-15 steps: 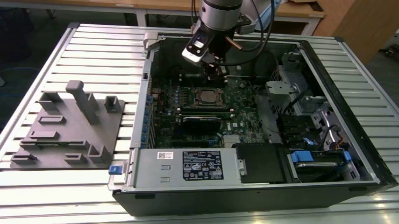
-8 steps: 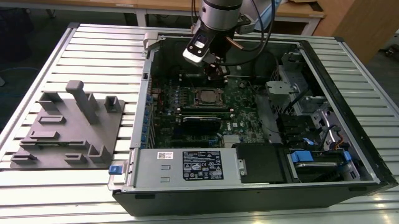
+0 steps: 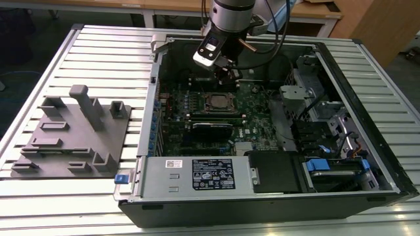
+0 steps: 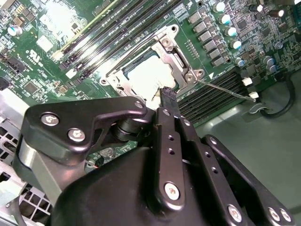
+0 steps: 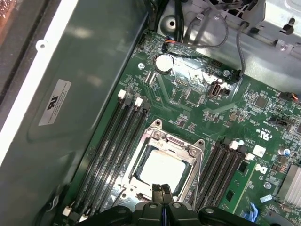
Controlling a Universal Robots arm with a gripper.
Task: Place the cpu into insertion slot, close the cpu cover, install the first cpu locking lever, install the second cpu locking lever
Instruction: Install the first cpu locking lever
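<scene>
PC case [image 3: 262,209] lies open on the slatted counter [image 3: 105,54], w/ a grey fixture [image 3: 72,142] beside it at the exterior view's left. The arm comes down from the upper centre of that view, and the pincer [image 3: 227,76] hangs inside the case over the green board [image 3: 256,105], just above the slot [image 3: 206,103].

In the first wrist view the cpu [image 5: 162,169] sits flat in the slot, its bright metal top showing through the window of the cover [image 5: 192,162]. The cover lies down around it, as far as can be seen. In both wrist views the pincer [image 5: 162,190] has its fingertips [image 4: 167,94] pressed together w/ nothing between them, close over the edge of the cpu; contact can't be told.

In the second wrist view a thin wire lever [image 4: 225,89] sticks out from a corner of the cover frame, running across the black memory slots [image 4: 211,99]. More memory slots [image 5: 117,141] flank the other side of the slot; a coin cell [image 5: 163,62] sits farther off on the board
</scene>
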